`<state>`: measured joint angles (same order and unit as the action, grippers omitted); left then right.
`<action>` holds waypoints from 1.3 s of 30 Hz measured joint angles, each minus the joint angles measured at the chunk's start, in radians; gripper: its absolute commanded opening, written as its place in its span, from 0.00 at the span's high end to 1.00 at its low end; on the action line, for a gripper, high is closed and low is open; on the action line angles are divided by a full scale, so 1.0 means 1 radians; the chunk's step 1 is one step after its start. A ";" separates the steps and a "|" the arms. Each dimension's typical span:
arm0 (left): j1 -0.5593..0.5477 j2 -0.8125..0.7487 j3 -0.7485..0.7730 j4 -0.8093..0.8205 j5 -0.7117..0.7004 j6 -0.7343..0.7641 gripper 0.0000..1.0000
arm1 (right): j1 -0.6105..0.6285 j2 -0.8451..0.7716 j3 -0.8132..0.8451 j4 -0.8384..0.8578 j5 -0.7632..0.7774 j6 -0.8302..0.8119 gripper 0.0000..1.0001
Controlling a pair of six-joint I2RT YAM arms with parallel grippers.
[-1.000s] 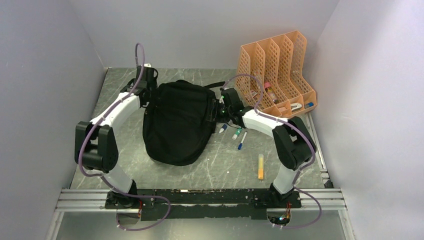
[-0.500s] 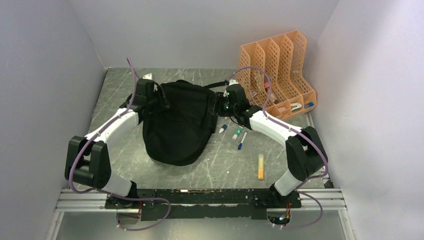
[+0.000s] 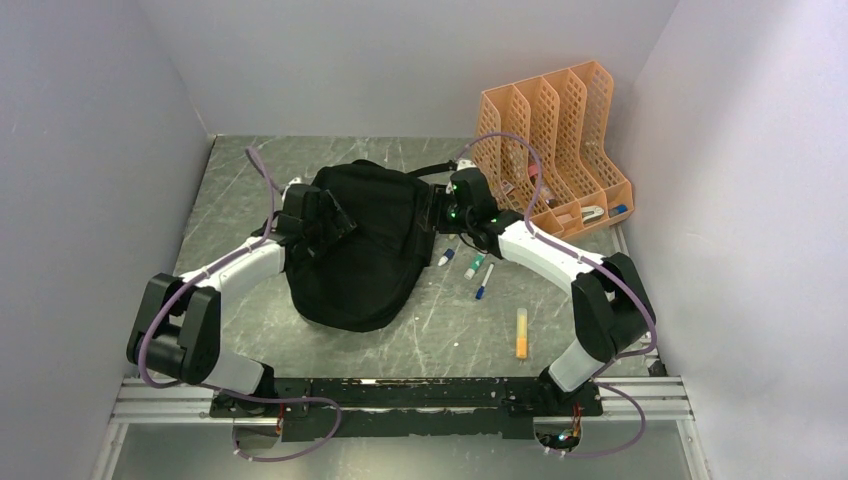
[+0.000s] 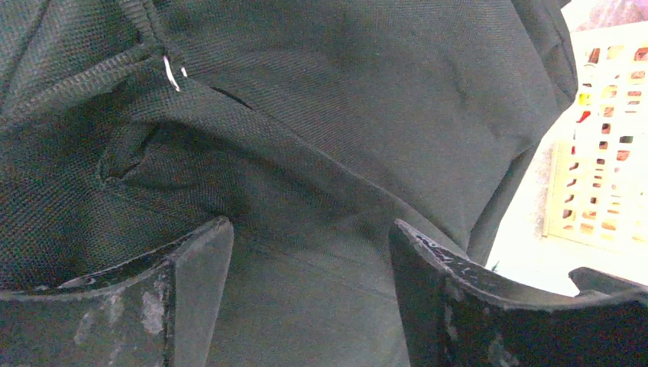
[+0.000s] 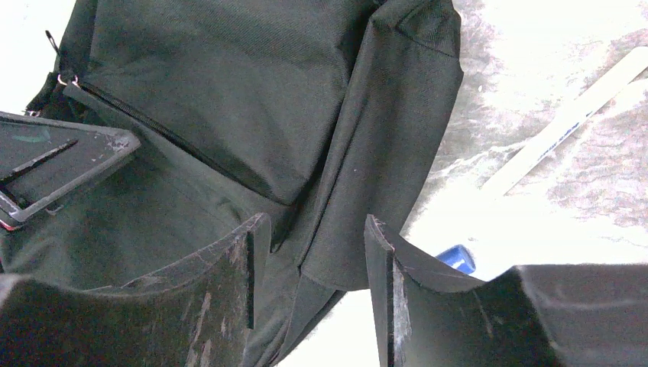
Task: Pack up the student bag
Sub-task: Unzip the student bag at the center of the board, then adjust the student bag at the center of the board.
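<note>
The student bag [image 3: 350, 260], black and floppy, lies in the middle of the table. My left gripper [image 3: 325, 215] hovers over its upper left part; in the left wrist view its jaws [image 4: 309, 237] stand wide open with only bag fabric [image 4: 344, 92] beneath and a small metal zipper ring [image 4: 172, 73] further up. My right gripper [image 3: 432, 215] is at the bag's right edge. Its jaws [image 5: 315, 229] stand apart, and a fold of the bag's side [image 5: 397, 115] lies between them with bare table showing beside it. The bag's zipper [image 5: 145, 122] looks open.
Three pens [image 3: 473, 267] lie just right of the bag and a yellow-orange marker [image 3: 521, 332] nearer the front. An orange mesh organiser [image 3: 550, 145] holding small items stands at the back right. A blue cap [image 5: 457, 258] shows by my right fingers. Walls enclose three sides.
My left arm swung from the bag's back-left corner onto its top and the jaws opened wide. My right gripper shifted slightly toward the back and widened a little.
</note>
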<state>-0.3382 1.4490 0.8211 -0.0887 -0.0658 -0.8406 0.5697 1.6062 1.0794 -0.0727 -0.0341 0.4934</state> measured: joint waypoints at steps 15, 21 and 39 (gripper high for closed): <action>0.018 -0.243 -0.200 -0.082 -0.023 0.004 0.34 | 0.048 0.112 0.126 0.023 -0.028 -0.099 0.49; 0.128 -0.198 -0.160 -0.174 -0.039 0.092 0.34 | 0.119 0.261 0.296 0.016 -0.044 -0.237 0.53; 0.421 0.077 0.027 -0.200 0.093 0.201 0.38 | 0.187 0.515 0.570 -0.067 -0.005 -0.600 0.57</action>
<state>0.0830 1.5257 0.8478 -0.2890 0.0269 -0.6399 0.7567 2.1208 1.6493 -0.1398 -0.0387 -0.1062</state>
